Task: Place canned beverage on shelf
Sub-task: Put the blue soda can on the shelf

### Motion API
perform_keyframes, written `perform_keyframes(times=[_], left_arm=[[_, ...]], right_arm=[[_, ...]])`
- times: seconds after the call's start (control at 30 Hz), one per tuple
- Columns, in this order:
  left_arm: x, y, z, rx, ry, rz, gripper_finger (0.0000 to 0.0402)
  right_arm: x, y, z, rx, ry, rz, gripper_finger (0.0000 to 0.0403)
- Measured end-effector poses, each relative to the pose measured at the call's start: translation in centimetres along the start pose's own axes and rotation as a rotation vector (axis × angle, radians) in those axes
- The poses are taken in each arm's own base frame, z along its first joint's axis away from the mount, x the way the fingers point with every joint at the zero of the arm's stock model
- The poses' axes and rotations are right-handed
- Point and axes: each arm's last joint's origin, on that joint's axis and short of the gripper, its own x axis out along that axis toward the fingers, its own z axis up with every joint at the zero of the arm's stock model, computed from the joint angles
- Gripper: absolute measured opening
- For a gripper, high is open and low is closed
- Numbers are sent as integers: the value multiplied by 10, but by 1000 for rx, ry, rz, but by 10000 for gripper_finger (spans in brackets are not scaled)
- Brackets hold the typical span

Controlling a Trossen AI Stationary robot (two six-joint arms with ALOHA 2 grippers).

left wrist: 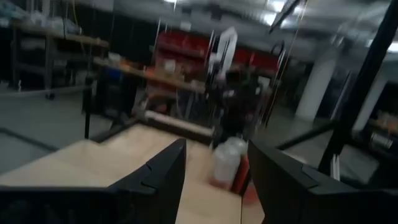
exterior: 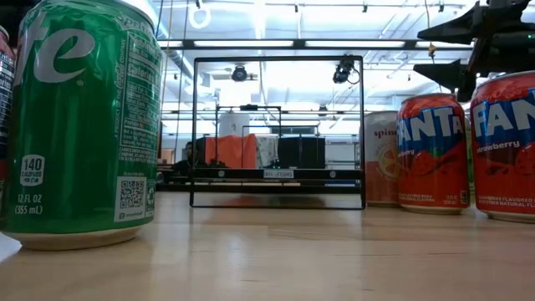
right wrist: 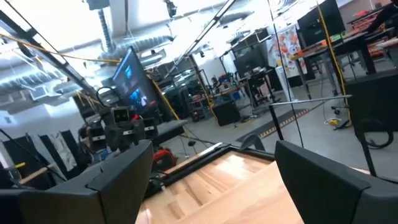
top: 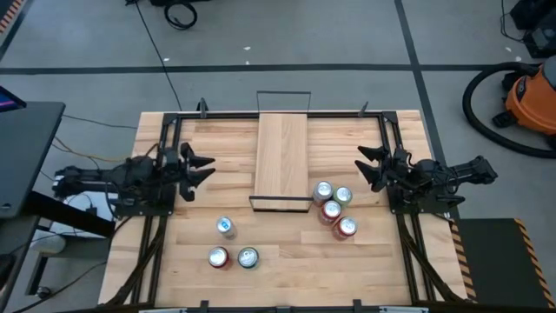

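The shelf (top: 281, 161), a narrow light-wood board with black wire rails at its short ends, lies in the middle of the table; its near rail shows in the low view (exterior: 277, 130). Several cans stand upright on the tabletop: a group (top: 334, 209) right of the shelf's near end, with red Fanta cans in it, and three (top: 230, 246) toward the near left, among them a green can (exterior: 79, 125). My left gripper (top: 206, 169) is open and empty left of the shelf. My right gripper (top: 365, 165) is open and empty right of it, beyond the can group.
A black frame (top: 287, 113) runs along the table's far edge and down both sides. Bare wood lies between each gripper and the shelf. An orange vacuum (top: 530, 100) stands on the floor at the far right.
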Motion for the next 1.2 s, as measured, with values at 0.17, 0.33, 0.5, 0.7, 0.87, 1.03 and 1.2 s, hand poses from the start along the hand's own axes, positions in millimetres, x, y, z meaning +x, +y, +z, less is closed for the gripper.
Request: perform_keyframes(times=[0.17, 0.33, 0.5, 0.7, 0.87, 1.03, 1.2], left_arm=[[21, -14, 17, 46, 134, -4, 183], [43, -30, 21, 113, 382, 26, 183], [58, -49, 29, 122, 594, 32, 185], [74, -75, 48, 120, 724, 19, 203], [88, -102, 61, 83, 799, 7, 235], [101, -128, 69, 119, 943, 61, 249], [115, -148, 63, 157, 1114, 133, 238]], right_arm=[[1, 5, -2, -10, 44, 131, 348], [6, 7, -12, -43, 132, 116, 348], [20, 17, -13, -122, 243, 88, 348], [45, 40, -9, -292, 387, 78, 348], [63, 60, -12, -398, 468, 103, 348], [67, 66, -24, -472, 511, 64, 348], [65, 69, -29, -518, 516, 40, 348]])
